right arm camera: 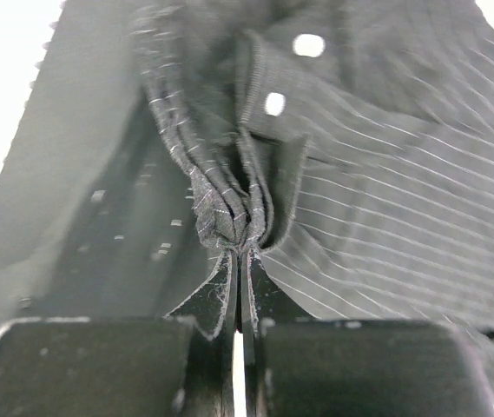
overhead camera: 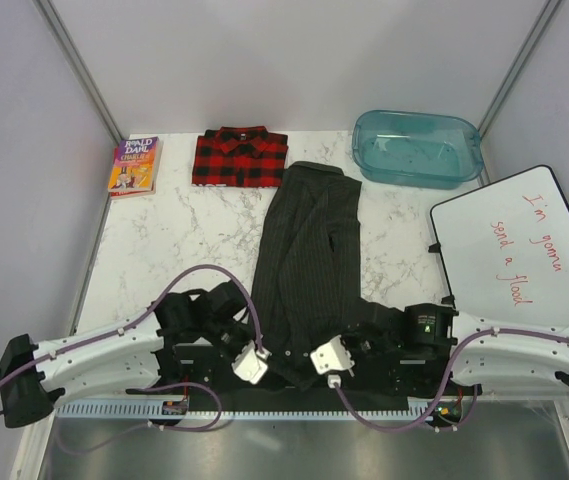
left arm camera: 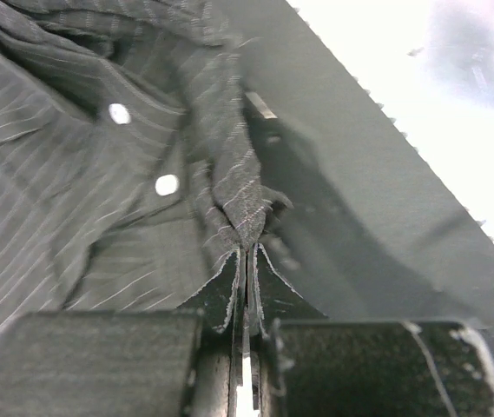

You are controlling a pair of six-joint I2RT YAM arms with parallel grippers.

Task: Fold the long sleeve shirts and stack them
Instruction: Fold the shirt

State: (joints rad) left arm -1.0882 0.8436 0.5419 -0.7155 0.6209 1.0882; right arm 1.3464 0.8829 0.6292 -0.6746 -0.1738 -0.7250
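The dark pinstriped shirt [overhead camera: 309,250] is laid lengthwise down the middle of the marble table [overhead camera: 164,250], folded narrow, reaching from near the back edge to the front edge. At the front edge a bunched fold is pinched by the left gripper [left arm camera: 245,261], its fingers pressed together on the cloth; another fold is clamped likewise by the right gripper [right arm camera: 238,261]. The plaid shirt [overhead camera: 240,157] is seen folded at the back edge, between a paperback book [overhead camera: 134,165] and a teal bin [overhead camera: 416,148]

Overhead view bright and sharp; both wrist views show the charcoal shirt [left arm camera: 73,200] blurred, corners blown white.
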